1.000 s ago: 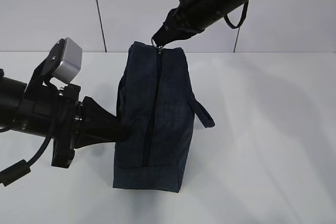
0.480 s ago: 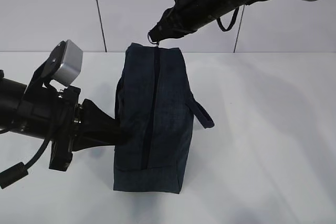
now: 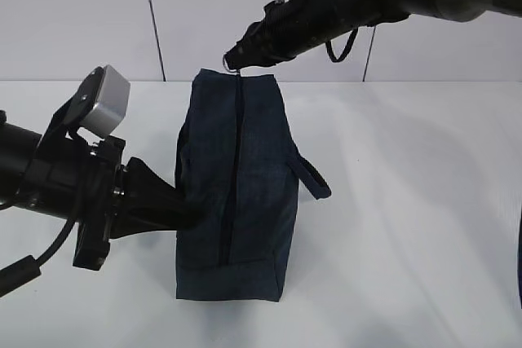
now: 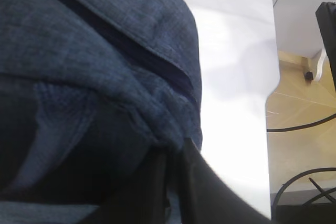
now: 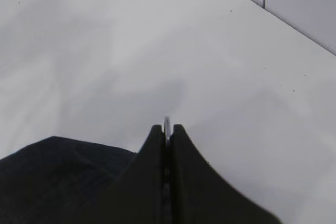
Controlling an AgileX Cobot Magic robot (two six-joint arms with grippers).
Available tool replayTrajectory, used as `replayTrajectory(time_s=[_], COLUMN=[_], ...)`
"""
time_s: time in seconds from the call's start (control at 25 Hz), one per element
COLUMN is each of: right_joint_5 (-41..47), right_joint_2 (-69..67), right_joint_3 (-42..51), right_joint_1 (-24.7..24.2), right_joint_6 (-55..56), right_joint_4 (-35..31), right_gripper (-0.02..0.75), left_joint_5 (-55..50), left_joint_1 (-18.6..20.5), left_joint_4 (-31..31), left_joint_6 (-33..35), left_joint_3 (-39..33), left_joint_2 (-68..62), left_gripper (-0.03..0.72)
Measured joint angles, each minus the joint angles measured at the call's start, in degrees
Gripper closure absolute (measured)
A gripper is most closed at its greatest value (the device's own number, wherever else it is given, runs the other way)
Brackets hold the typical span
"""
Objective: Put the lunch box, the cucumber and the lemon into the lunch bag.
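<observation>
Nearest the ext. cam, the lunch bag (image 3: 234, 193) stands on the white table (image 3: 408, 201), its near end low in frame, long axis running away toward the wall; its black zipper (image 3: 232, 177) runs along the top face, closed along the length seen. A strap loop (image 3: 312, 177) sticks out on the bag's right side. The lunch box, cucumber & lemon show in no view.

Left gripper (image 3: 192, 211) comes in from the left at mid-bag height, tips pressed into the bag's left side wall; in the left wrist view its fingers (image 4: 205, 192) sit close together w/ a fold of navy fabric bunched and pinched between them, so it's clamped on the bag's side cloth.

Farther back, the right gripper (image 3: 235, 60) reaches in from upper right & across the middle, to the bag's far top end; right wrist view shows its jaws nearly touching, a thin silver ring pull (image 5: 167, 125) nipped edge-on between them; bag fabric shows lower left of that view, table beyond; grey panelled wall (image 3: 73, 14) behind.
</observation>
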State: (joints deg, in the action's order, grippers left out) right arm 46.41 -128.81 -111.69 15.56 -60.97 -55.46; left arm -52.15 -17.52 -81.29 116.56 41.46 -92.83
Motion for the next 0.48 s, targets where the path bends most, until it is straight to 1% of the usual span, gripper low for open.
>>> replayTrajectory(time_s=[0.28,0.48], right_joint_5=[0.87,6.03], right_joint_2=[-3.34,-6.47], right_joint_3=[-1.75,-4.47], right_joint_1=[-1.92,-4.28], right_joint_6=[1.02,2.88], right_joint_4=[-6.35,-11.76], right_gripper=[0.718,0.718], left_joint_5=[0.18,0.32], left_joint_1=[0.00,0.00], left_joint_4=[0.22,0.22], left_joint_6=[-0.10,-0.10], left_joint_3=[0.00,0.10], left_joint_2=[0.00,0.00], left_gripper=[0.679,0.679])
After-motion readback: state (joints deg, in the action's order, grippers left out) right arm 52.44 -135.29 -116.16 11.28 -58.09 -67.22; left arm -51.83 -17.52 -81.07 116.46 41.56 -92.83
